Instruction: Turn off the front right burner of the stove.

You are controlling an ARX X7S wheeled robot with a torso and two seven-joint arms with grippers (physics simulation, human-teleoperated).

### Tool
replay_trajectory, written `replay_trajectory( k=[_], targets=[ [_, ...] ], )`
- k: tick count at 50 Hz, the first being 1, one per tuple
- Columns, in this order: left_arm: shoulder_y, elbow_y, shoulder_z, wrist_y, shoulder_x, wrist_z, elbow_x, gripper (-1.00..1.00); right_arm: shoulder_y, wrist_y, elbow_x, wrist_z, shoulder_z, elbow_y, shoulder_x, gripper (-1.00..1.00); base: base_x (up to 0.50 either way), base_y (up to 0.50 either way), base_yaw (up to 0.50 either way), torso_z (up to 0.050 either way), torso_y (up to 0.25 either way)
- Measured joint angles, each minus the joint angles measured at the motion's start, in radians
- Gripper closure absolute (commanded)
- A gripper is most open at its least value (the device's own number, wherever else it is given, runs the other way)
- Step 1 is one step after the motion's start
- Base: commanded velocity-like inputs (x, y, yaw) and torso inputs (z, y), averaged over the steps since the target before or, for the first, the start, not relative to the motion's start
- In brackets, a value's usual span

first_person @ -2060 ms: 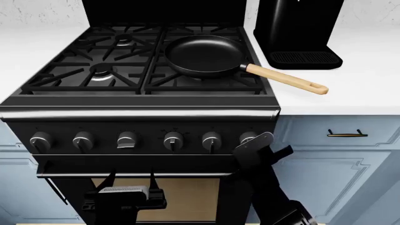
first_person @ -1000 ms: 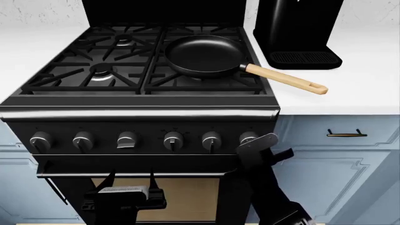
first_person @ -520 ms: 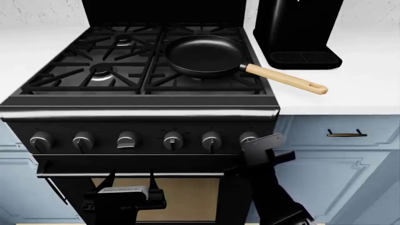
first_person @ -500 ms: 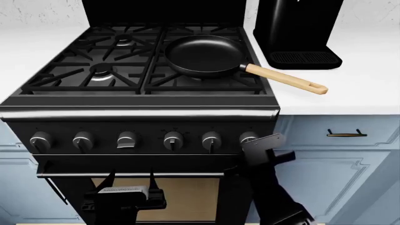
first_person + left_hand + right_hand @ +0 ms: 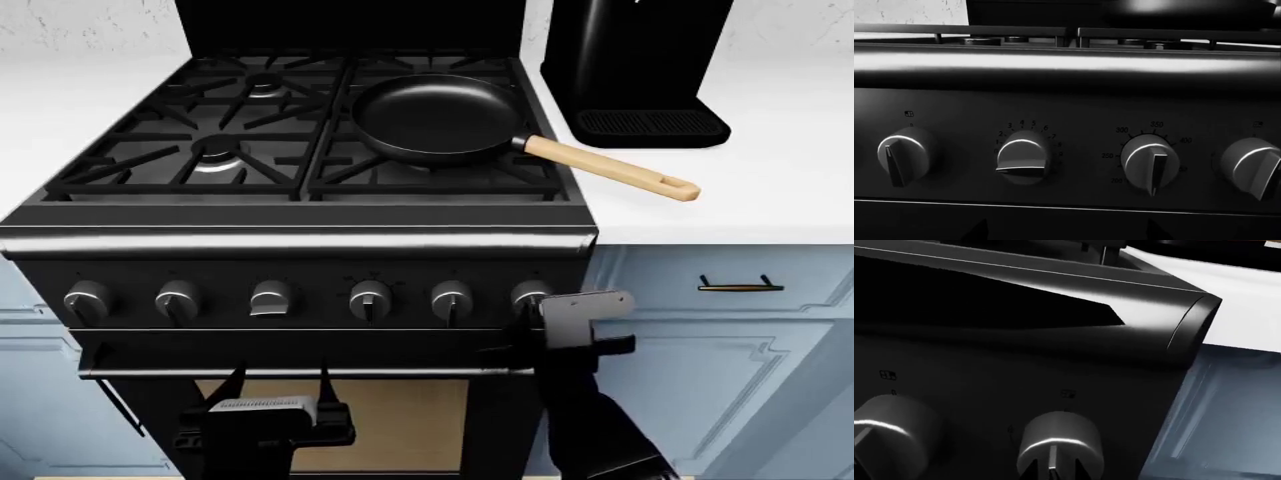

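The black freestanding gas stove [image 5: 320, 215] with cast-iron grates and a steel trim strip fills the left and centre of the head view, set between white countertop [image 5: 767, 190] surfaces above pale blue cabinet doors [image 5: 714, 350]. Its front right burner [image 5: 441, 170], a dark round burner under star-shaped grate prongs, sits just right of centre in the upper half of that frame and is largely covered by a black frying pan [image 5: 434, 118] whose wooden handle [image 5: 611, 168] angles out toward the right over the counter. A tall black coffee machine [image 5: 638, 65] stands at the upper right. Six round knobs run in a row across the control panel in the middle of the frame; the rightmost knob [image 5: 529, 296] is just beside the right gripper [image 5: 577, 318], which rises from the lower right with its arm below it. Whether its jaws are apart or together cannot be told from these views, and contact with the knob is not clear. In the right wrist view that rightmost knob [image 5: 1057, 446] sits low at centre, very close, with its neighbour [image 5: 891, 437] at the lower left edge. The left gripper [image 5: 278, 385] is at the lower left of the head view, in front of the oven door [image 5: 400, 420], its two dark fingers spread apart and holding nothing. The left wrist view shows four knobs in a row, one [image 5: 1023, 157] turned with its pointer lying sideways.
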Motion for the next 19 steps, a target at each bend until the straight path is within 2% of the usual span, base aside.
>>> replay_trajectory(
  k=[19],
  targets=[
    [-0.001, -0.001, 0.006, 0.004, -0.004, -0.004, -0.005, -1.00, -0.010, -0.021, 0.106, -0.015, 0.070, 0.005, -0.023, 1.00, 0.00, 0.00, 0.00, 0.000, 0.000]
  ],
)
